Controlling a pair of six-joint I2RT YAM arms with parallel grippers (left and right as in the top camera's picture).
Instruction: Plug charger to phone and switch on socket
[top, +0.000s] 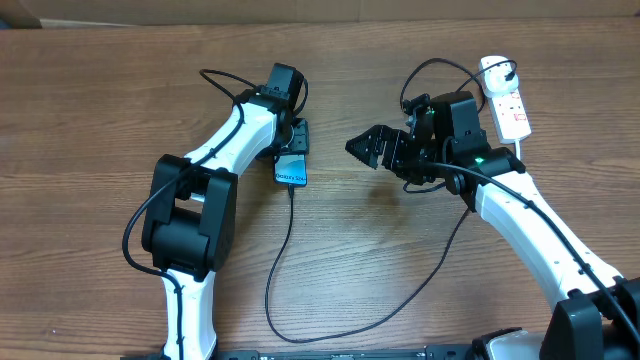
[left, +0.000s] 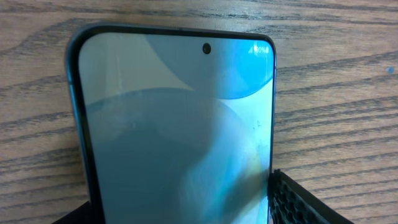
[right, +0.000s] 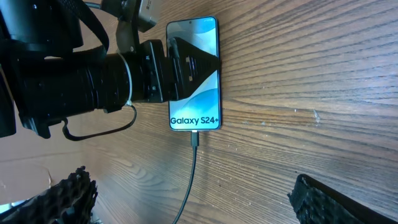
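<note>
- The phone (right: 199, 106) lies flat, screen up, left of the middle of the table (top: 100, 80). The charger (right: 189, 180) has its small tip seated in the phone's near edge.
- From there the black cable runs toward the near edge, loops right under the right arm and climbs to the socket (top: 510, 108) at the far right. Whether its plug is fully home there is too small to tell.
- The left gripper (top: 296, 140) straddles the far half of the phone, a finger on each long side. I cannot tell whether it is pinching the phone or has let go.
- The right gripper (top: 362, 148) hangs with its jaws wide apart and nothing in them, between the phone and the socket.
- To my eye the plugging is done, and what is left is freeing the phone and flicking the switch.
- The left arm should spread its fingers clear of both edges and lift straight up, so that neither the phone nor the tip gets dragged.
- The right arm has to swing to the far right. It would do better with its jaws brought together, so one firm tip meets the switch.
- It should press straight down, since a light strip may skid or tip.
- The slack cable near that arm could snag on the way.
</note>
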